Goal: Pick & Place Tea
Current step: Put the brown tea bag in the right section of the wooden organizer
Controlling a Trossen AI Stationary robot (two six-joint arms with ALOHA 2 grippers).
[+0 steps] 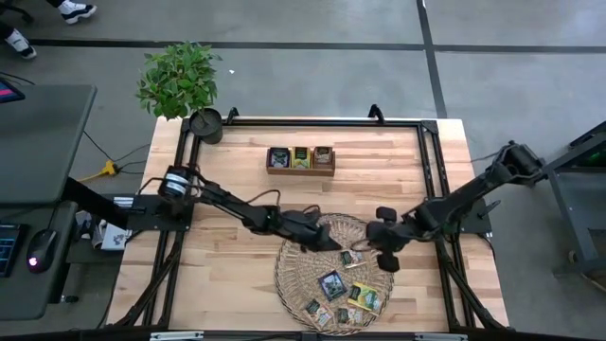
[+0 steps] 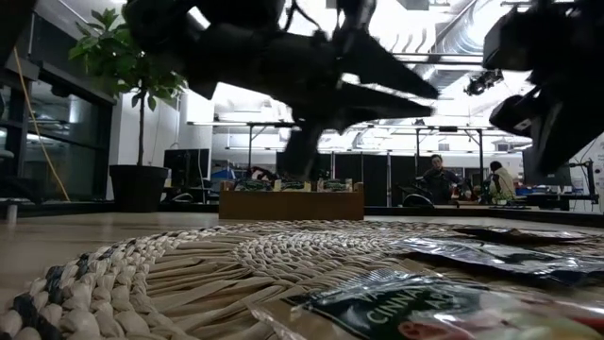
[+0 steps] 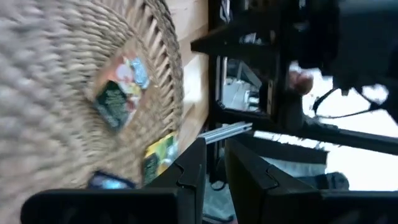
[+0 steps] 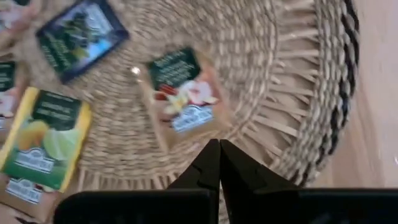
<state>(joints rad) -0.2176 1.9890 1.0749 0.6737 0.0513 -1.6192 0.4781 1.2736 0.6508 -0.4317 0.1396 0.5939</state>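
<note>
A round woven tray (image 1: 294, 275) lies at the table's near middle. Several tea sachets rest flat on it: a dark blue one (image 1: 332, 283), a yellow-green one (image 1: 365, 296) and a brown one with a green label (image 4: 183, 102). My left gripper (image 1: 333, 244) reaches nearly level over the tray's far part. A narrow gap shows between its fingers (image 3: 214, 168), and nothing is in it. My right gripper (image 1: 388, 263) hangs above the tray's right rim, pointing down. Its fingertips (image 4: 219, 149) are shut together just off the brown sachet's corner, with nothing between them.
A low wooden box (image 1: 300, 159) with more sachets stands toward the far edge, in the middle. A potted plant (image 1: 180, 80) stands at the far left corner. A black frame (image 1: 428, 152) runs along the table's edges. Bare wood lies left of the tray.
</note>
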